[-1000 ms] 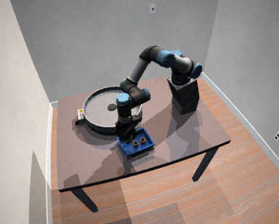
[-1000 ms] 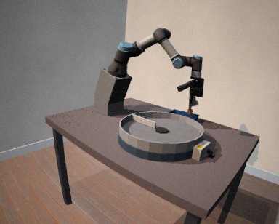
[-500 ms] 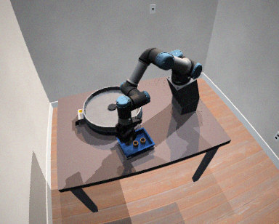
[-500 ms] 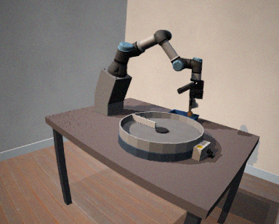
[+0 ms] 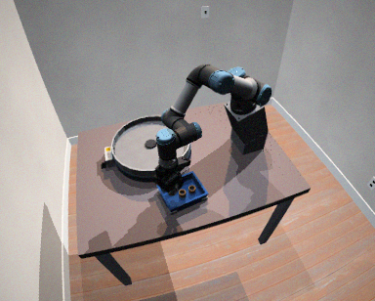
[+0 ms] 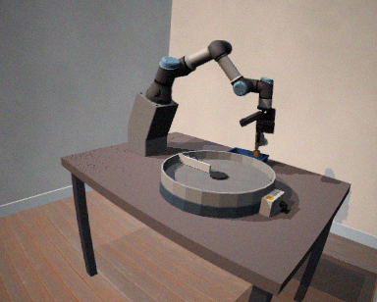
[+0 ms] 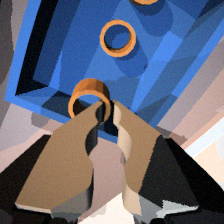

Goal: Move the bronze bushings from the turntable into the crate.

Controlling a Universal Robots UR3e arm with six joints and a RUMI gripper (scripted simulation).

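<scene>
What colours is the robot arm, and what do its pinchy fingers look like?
The arm is made of dark grey tubes with round blue caps at the joints. It stands on a slanted dark grey block. The tool is black, with two flat tan fingers that taper toward their tips.

A dark brown table (image 5: 234,195) stands on slim dark legs (image 5: 274,221) over a reddish wooden plank floor (image 5: 312,254). Grey walls (image 5: 122,54) meet behind the table's far edge, with a white baseboard (image 5: 322,153) along the floor. A small white wall plate (image 5: 205,12) sits high up. Shadows fall across the tabletop's near left corner.
</scene>
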